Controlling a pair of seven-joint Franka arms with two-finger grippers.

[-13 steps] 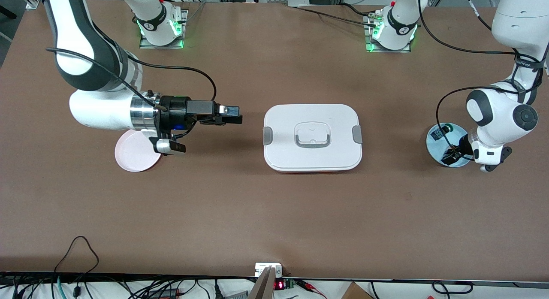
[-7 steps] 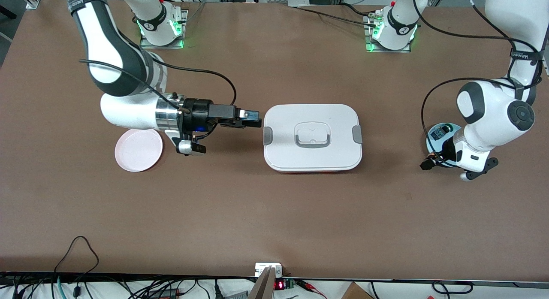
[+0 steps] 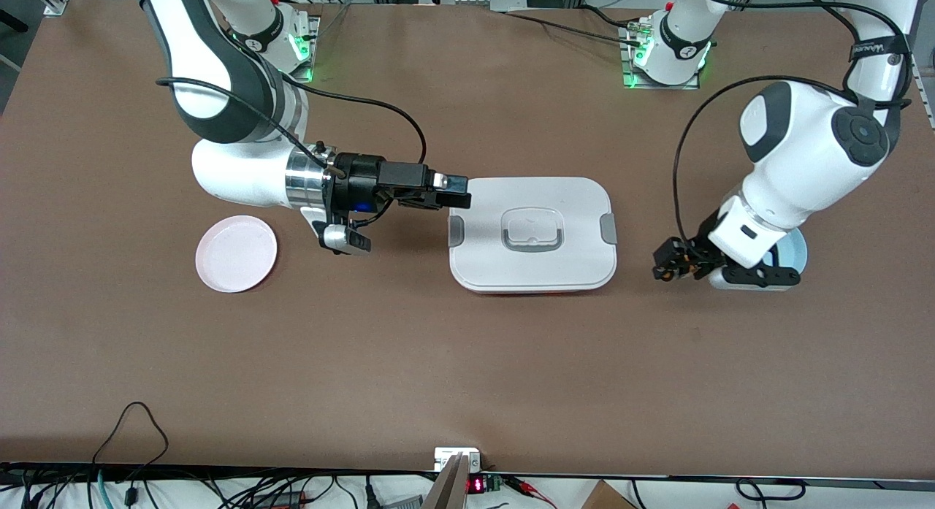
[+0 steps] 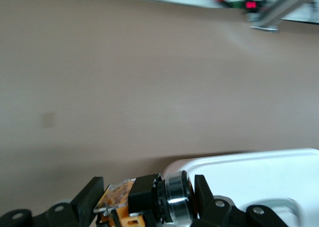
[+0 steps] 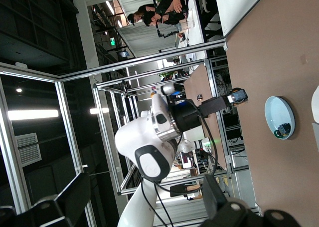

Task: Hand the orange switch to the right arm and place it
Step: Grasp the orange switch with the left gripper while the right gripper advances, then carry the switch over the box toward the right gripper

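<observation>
My left gripper [image 3: 670, 262] is shut on the orange switch [image 3: 662, 271] and holds it in the air between the white box [image 3: 532, 275] and the blue plate [image 3: 798, 252]. In the left wrist view the switch [image 4: 149, 203] lies crosswise between the fingers [image 4: 92, 192], orange-yellow block at one end, silver ring at the other. My right gripper [image 3: 450, 192] is open and empty, level over the box's edge at the right arm's end. In the right wrist view [image 5: 144, 197] its jaws stand wide apart, facing the left arm with the switch [image 5: 237, 95].
A pink plate [image 3: 236, 253] lies toward the right arm's end. The blue plate [image 5: 279, 117] holds a green-capped switch [image 5: 282, 131]; the left arm mostly covers this plate in the front view. The box's corner shows in the left wrist view [image 4: 259, 169].
My left gripper has lifted the orange switch off the blue plate and carried it toward the box. My right gripper has moved from between the pink plate and the box to the box's edge.
</observation>
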